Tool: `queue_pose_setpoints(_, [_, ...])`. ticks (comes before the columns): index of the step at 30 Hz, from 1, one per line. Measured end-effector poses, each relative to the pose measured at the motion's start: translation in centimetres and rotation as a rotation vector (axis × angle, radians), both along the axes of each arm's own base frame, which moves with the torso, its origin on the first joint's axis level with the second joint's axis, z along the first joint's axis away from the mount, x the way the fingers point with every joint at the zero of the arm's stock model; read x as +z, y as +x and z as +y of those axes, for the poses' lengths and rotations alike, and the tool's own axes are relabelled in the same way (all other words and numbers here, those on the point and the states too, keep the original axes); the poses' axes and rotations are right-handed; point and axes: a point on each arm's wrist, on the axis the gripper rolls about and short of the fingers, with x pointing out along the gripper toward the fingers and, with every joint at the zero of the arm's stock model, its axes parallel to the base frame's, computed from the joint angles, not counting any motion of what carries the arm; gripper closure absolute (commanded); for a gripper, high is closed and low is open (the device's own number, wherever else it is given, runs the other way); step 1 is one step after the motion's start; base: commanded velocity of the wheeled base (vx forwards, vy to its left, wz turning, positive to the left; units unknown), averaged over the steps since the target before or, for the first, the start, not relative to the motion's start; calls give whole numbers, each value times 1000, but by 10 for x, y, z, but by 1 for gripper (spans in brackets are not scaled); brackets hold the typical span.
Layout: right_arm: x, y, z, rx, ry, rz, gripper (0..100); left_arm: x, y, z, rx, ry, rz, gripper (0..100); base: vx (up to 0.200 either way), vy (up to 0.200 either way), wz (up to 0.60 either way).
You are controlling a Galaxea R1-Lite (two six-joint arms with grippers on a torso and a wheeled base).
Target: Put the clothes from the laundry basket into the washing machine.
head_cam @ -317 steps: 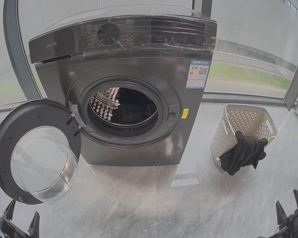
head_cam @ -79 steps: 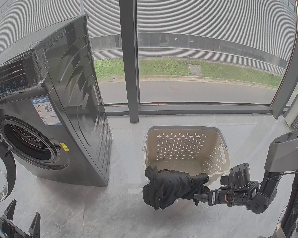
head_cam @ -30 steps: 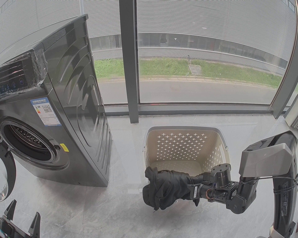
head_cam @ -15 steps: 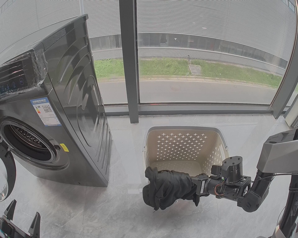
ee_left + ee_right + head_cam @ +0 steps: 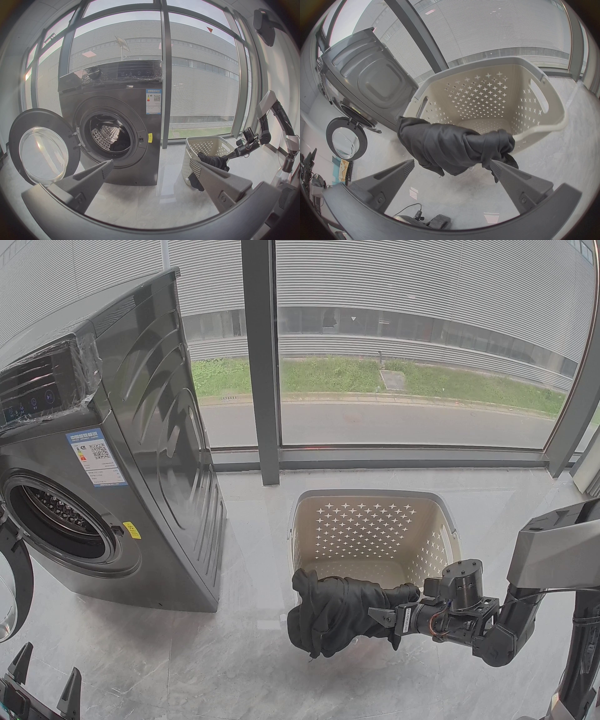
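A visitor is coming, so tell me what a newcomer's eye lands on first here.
A crumpled black garment hangs over the near rim of the cream perforated plastic laundry basket, with the open right gripper at it. To the basket's left stands the dark grey front-loading washing machine, its round glass-centred door swung open.

Black garment [image 5: 340, 615], cream star-patterned laundry basket [image 5: 369, 534], dark grey washing machine [image 5: 156, 446].

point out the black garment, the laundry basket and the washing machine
black garment [image 5: 337, 612], head view, middle of the bundle
laundry basket [image 5: 365, 530], head view, perforated back wall
washing machine [image 5: 59, 524], head view, drum opening
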Motion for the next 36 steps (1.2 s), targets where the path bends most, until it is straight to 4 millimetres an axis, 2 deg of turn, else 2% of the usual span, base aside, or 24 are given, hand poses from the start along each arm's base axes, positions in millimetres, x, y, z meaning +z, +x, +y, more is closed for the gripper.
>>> queue_pose_setpoints(9, [-18,15,0,-25,-28,40,0,0,0,0,0,0,0,0,0,0,0])
queue_pose_setpoints(25, [-27,63,12,-137,-66,-3,0,0,0,0,1,-9,0,0,0,0,0])
queue_pose_setpoints(34, [-32,71,12,-156,-58,-14,0,0,0,0,1,-12,0,0,0,0,0])
queue_pose_setpoints(35, [-32,71,12,-156,-58,-15,100,0,0,0,2,-12,0,0,0,0,0])
queue_pose_setpoints(36, [-33,71,12,-156,-57,-16,100,0,0,0,3,-13,0,0,0,0,0])
